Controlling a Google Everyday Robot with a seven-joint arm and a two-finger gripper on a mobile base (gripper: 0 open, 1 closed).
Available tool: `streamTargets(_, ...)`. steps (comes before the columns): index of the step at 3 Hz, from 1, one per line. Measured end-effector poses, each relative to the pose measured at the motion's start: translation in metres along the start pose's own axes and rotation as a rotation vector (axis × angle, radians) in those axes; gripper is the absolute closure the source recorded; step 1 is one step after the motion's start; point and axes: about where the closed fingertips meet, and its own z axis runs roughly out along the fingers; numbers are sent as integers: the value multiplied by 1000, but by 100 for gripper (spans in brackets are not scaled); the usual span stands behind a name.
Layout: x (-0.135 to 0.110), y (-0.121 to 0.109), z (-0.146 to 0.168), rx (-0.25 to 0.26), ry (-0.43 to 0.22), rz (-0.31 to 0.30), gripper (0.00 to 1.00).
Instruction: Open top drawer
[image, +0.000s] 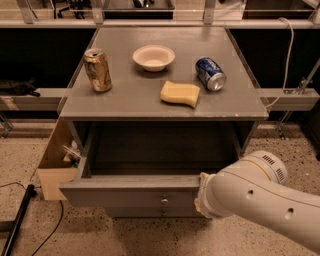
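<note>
The top drawer (125, 194) of the grey cabinet stands pulled out toward me. Its interior looks dark and empty, and its small round knob (164, 200) shows at the centre of the front panel. My gripper (201, 194) is at the right part of the drawer's front panel, at the end of the white arm (260, 200) that comes in from the lower right. The arm's bulk hides most of the gripper.
On the cabinet top (125, 100) stand a gold can (97, 70) and a white bowl (153, 56); a yellow sponge (180, 93) and a blue can (210, 73) lie there too. A lower drawer's knob (162, 211) shows below. A cardboard box (52, 170) stands at the left, with a black cable (17, 220) on the floor.
</note>
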Motion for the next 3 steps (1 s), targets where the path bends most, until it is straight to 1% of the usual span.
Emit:
streamTargets(1,-1,-1,-5,0,0,0,60)
streamTargets(3,-2,-1,-6,0,0,0,13)
